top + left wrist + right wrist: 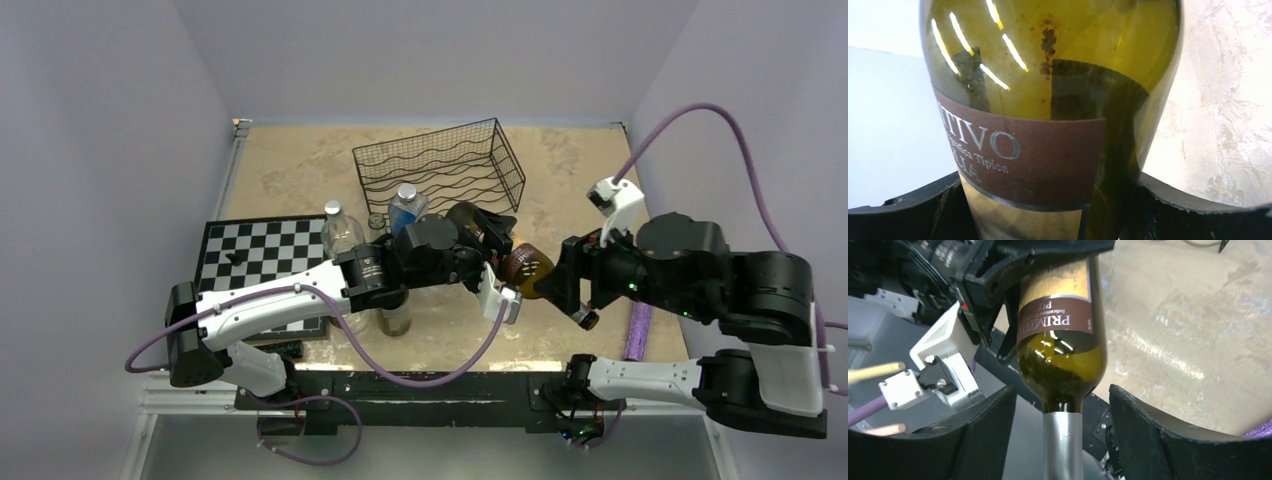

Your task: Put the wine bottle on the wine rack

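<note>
The wine bottle (527, 268) is green glass with a brown and gold label and a silver foil neck. It is held nearly level above the table, in front of the black wire wine rack (440, 165). My left gripper (492, 252) is shut on the bottle's body; the left wrist view shows the bottle (1048, 100) filling the space between the fingers (903, 205). My right gripper (574, 292) is open around the neck. In the right wrist view the foil neck (1063, 445) runs between the fingers (1148, 430) with a gap on each side.
A black-and-white chessboard (262, 258) lies at the left. Two plastic water bottles (340, 230) (405, 208) stand in front of the rack. Another bottle (396, 320) stands under my left arm. A purple stick (638, 332) lies at the right.
</note>
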Controlling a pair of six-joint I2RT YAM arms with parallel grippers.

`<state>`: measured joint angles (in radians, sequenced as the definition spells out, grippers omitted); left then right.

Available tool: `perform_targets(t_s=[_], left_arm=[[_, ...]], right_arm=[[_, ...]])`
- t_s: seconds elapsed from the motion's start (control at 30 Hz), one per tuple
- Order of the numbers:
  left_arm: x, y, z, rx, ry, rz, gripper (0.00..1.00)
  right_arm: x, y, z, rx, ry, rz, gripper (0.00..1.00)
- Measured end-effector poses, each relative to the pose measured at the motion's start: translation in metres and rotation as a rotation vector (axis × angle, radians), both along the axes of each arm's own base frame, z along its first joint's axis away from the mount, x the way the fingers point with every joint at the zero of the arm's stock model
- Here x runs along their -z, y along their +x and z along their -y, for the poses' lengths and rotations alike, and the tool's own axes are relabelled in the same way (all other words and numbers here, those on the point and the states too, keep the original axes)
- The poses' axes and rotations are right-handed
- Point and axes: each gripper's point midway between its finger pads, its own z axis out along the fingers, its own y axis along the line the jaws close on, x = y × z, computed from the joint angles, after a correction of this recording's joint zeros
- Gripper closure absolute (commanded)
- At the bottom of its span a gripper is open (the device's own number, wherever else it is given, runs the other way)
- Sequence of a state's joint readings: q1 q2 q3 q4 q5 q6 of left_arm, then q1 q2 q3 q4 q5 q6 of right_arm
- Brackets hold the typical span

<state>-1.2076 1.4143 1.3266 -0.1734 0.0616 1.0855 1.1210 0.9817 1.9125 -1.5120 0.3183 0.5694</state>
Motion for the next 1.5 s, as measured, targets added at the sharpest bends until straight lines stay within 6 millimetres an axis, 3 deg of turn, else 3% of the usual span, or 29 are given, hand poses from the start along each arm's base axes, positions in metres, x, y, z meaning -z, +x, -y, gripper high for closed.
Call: perform_targets(t_s=[0.23, 0.53, 0.83, 0.93, 1.03, 1.07, 1.3, 1.33, 1.43, 1.5], left_arm=[[0.0, 0.005, -0.005, -0.032, 0.023, 0.016, 1.0], [0.0, 0.009, -0.008, -0.045, 0.045, 0.054, 1.0], [0.001, 0.011, -0.008, -0.048, 0.061, 0.081, 1.0], [0.002, 0.011, -0.007, -0.05, 0.063, 0.08, 1.0], [0.005, 0.013, -0.006, -0.053, 0.071, 0.083, 1.0], [0.007, 0.013, -0.006, -0.054, 0.074, 0.08, 1.0], [0.007, 0.014, 0.0, -0.054, 0.064, 0.085, 1.0], [0.007, 0.013, 0.001, -0.052, 0.061, 0.088, 0.92], [0.004, 0.013, 0.002, -0.05, 0.051, 0.097, 0.33], [0.002, 0.013, 0.003, -0.049, 0.047, 0.105, 0.12]], right_arm=[[0.037, -0.007, -0.008, -0.019, -0.111, -0.115, 0.38], [0.059, -0.016, -0.003, -0.022, -0.138, -0.173, 0.41], [0.068, -0.016, -0.004, -0.015, -0.161, -0.19, 0.46], [0.069, -0.016, -0.004, -0.015, -0.162, -0.19, 0.59], [0.071, -0.017, -0.005, -0.022, -0.167, -0.196, 0.94], [0.07, -0.018, -0.008, -0.036, -0.158, -0.196, 1.0], [0.072, -0.019, -0.002, -0.024, -0.156, -0.192, 1.0], [0.071, -0.019, -0.002, -0.024, -0.154, -0.191, 1.0], [0.07, -0.019, 0.0, -0.025, -0.149, -0.184, 1.0], [0.07, -0.019, 0.001, -0.024, -0.149, -0.18, 1.0]])
